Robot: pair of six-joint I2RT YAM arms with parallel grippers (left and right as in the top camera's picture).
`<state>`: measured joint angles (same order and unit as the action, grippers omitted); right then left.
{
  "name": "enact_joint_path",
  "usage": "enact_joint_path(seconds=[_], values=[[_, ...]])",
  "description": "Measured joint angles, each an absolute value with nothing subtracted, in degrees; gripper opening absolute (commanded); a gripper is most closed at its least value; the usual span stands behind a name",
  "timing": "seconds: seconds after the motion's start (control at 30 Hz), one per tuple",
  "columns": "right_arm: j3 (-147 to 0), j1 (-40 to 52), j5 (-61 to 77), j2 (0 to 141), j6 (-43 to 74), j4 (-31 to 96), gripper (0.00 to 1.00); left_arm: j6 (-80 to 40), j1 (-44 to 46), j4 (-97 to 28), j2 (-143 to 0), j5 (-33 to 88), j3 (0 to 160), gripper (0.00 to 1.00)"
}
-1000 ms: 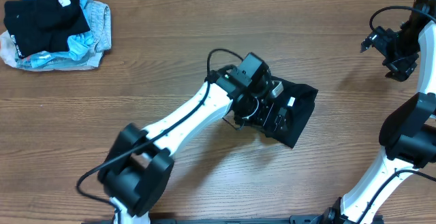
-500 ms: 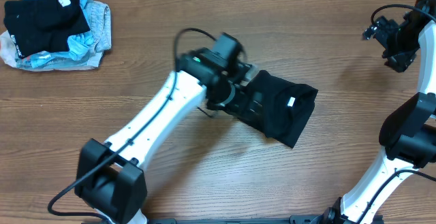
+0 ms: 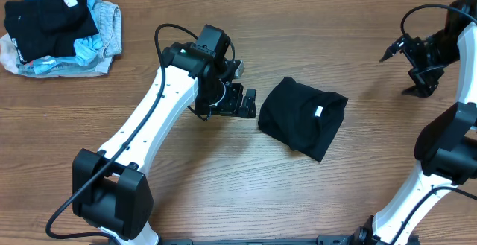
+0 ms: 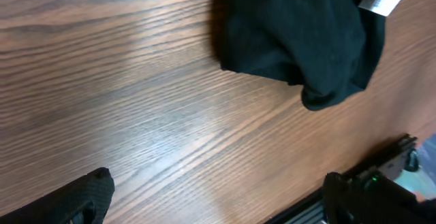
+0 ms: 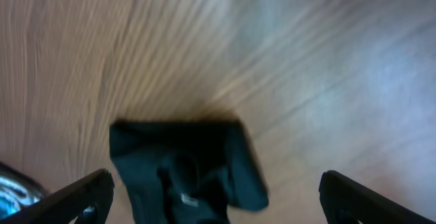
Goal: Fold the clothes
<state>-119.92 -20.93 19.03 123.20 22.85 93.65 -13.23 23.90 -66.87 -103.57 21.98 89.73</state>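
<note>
Black clothes folded into a compact bundle, white label up, lying mid-table

Wood-grain table carried a folded black garment right of centre, white label up, and a mixed clothes pile in the far-left corner.

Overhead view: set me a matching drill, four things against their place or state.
1 garment
2 left gripper
3 right gripper
4 pile

A far left corner
B open, close beside the garment
C open, near the right edge
D folded, in the middle

Pairs: 1-D, 2-B, 3-C, 4-A
</note>
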Motion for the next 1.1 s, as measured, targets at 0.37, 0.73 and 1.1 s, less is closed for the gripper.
enact_joint_path(seconds=[0.37, 0.73, 1.1], values=[[-110.39, -14.55, 16.73, 101.56, 24.58, 92.6, 1.0, -13.08, 23.9, -65.84, -103.57, 19.49, 89.76, 1.0], [-68.1, -3.64, 16.86, 83.05, 37.65, 66.35, 1.0, -13.06, 23.9, -66.06, -103.55, 18.15, 90.0, 1.0], [-46.19, -1.32, 36.45, 80.51, 39.27, 44.29, 1.0, -13.06, 23.9, -66.0, -103.55, 16.43, 90.0, 1.0]])
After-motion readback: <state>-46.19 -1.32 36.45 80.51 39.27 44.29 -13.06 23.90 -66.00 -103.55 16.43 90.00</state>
